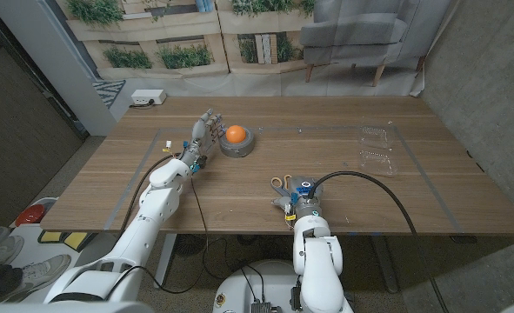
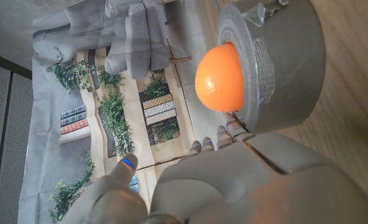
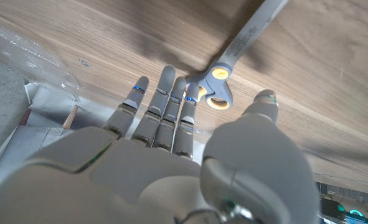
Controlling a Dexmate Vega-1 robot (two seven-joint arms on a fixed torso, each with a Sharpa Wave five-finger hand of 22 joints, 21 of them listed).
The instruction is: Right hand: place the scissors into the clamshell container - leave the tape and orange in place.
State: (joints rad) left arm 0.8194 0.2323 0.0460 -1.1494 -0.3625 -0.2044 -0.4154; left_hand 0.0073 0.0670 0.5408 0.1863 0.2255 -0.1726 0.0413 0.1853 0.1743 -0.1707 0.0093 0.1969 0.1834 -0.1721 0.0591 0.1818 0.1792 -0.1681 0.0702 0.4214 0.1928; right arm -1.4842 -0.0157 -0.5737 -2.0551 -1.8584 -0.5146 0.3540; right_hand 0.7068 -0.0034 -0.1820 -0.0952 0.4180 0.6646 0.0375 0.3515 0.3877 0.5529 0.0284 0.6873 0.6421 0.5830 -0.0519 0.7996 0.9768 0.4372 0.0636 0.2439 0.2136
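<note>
Bare wood lies open between the right hand, beside the scissors, and the clamshell container well apart on the table. The tape, topped by the orange, stands near the left hand, off that stretch.

Matt wood, clear plastic

The counter is matt grained wood; on it the clamshell container is clear glossy plastic, the scissors grey metal.

A wooden counter stands on a grey floor. Behind it hangs a printed backdrop of planters and greenery, with a grey armchair in the print — and a white power strip lies at the counter's far corner.
</note>
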